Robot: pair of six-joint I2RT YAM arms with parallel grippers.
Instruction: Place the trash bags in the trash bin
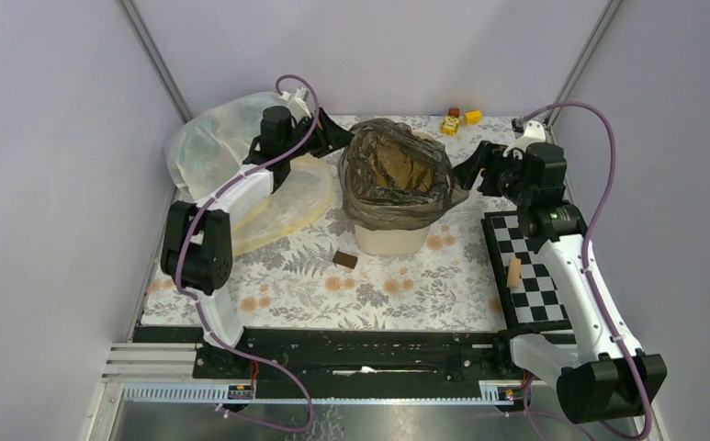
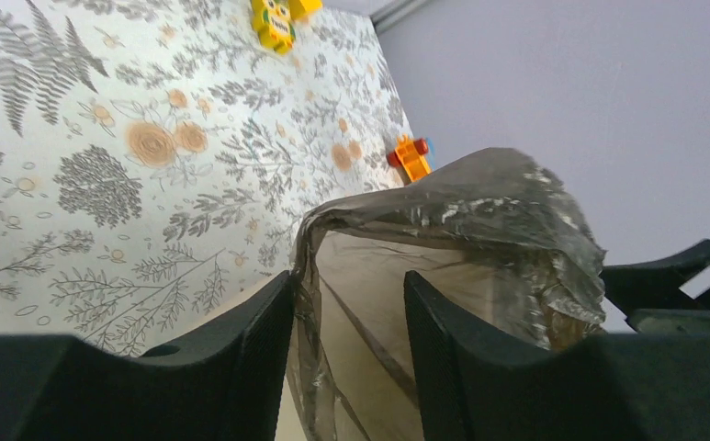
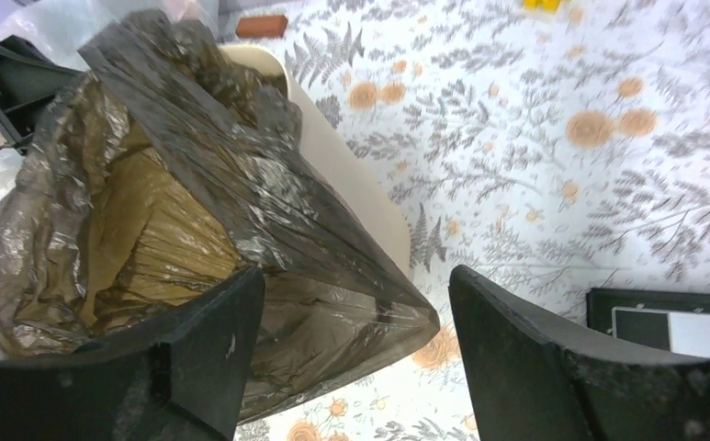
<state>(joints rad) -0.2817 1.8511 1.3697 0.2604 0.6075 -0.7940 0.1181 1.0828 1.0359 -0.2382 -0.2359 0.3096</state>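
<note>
Both my jaws stand apart, gripping nothing: the left gripper (image 2: 348, 280) straddles the bag (image 2: 479, 207) at its rim, the right gripper (image 3: 355, 276) its stretched corner. All three views show the bag draped over the bin (image 1: 389, 241), bulging above its mouth.

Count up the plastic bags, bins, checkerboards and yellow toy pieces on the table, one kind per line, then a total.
Plastic bags: 2, the dark bag and the whitish bag
Bins: 1, the cream bin
Checkerboards: 1, the checkerboard
Yellow toy pieces: 2, yellow figure and yellow block
Total: 6
</note>
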